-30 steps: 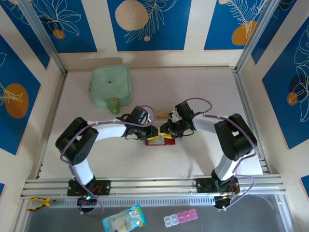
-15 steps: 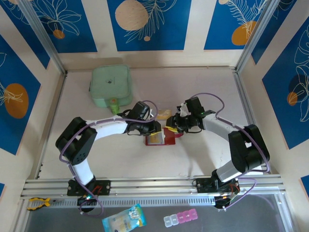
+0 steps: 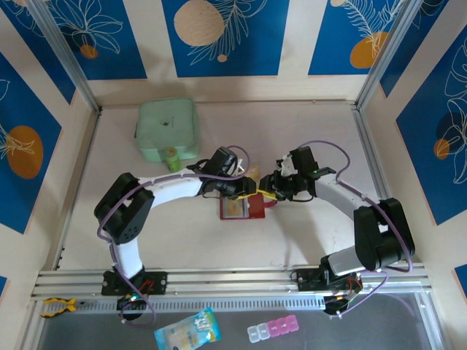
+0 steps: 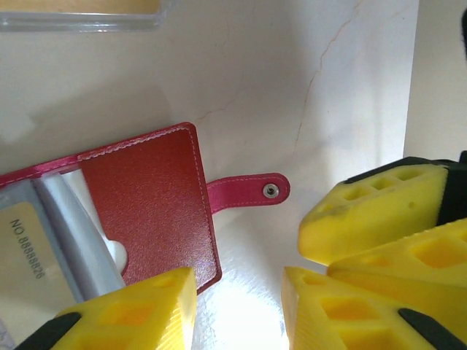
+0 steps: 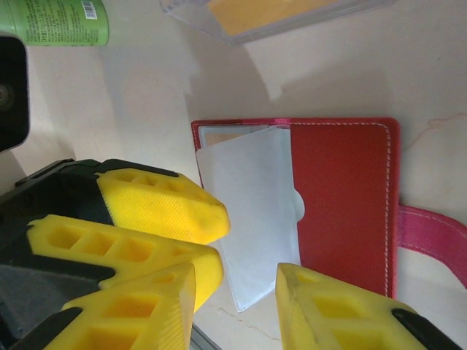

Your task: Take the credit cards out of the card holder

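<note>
Position: card holder (image 3: 254, 208) lying open and flat on the desk (image 3: 182, 240), mid-desk, between the tips of the two arms.
Versus left gripper (image 4: 237, 315): red flap just beyond the fingertips and off to one side; flap's near corner right beside one finger; bare desk in the gap.
Versus right gripper (image 5: 235, 310): directly under the fingertips; lower corner of the clear sleeves (image 5: 252, 219) showing in the gap.
Left jaws: partly apart, nothing between them.
Right jaws: partly apart, no grip seen.
Long axis: left to right in the top view.
Pointing: snap tab (image 4: 248, 192) sticking out of the red flap toward the right arm's side; sleeves on the left half.
Inside: tan card (image 4: 29, 248) with a printed number, sitting in a sleeve.
Nearby: clear case (image 5: 270, 14) holding a gold card, just behind the holder; mint-green pouch (image 3: 168, 130) well apart, far left.
</note>
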Controlling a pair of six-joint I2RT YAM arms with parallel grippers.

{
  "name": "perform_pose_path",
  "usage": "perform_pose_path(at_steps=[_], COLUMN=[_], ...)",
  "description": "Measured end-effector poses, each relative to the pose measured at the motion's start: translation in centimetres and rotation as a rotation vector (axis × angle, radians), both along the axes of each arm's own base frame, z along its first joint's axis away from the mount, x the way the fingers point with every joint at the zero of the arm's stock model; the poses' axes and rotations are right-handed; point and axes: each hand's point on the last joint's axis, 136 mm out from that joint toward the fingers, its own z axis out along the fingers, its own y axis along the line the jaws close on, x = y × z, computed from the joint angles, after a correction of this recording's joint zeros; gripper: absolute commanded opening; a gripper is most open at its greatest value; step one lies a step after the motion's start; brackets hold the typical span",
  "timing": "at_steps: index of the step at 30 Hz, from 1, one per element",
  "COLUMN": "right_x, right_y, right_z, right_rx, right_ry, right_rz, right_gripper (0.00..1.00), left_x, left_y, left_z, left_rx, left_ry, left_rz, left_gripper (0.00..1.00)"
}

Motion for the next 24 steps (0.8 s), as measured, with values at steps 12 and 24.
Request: perform_pose_path(at_steps=[12, 24], right_x=[-0.5, -0.5], right_y=[-1.1, -1.4], right_z=[-0.1, 0.4], right_rx=[-0.032, -0.04], right_ry=[0.013, -0.007], right_rz=[-0.018, -0.03], right_gripper=[0.35, 0.35], left_x=[-0.1, 0.2], left_y=[-1.3, -1.7], left_z=[-1.2, -0.7], left_rx=[-0.003, -0.004], left_ry=[0.027, 0.024], left_rz=[-0.026, -0.037], left_gripper=[0.38, 0.38])
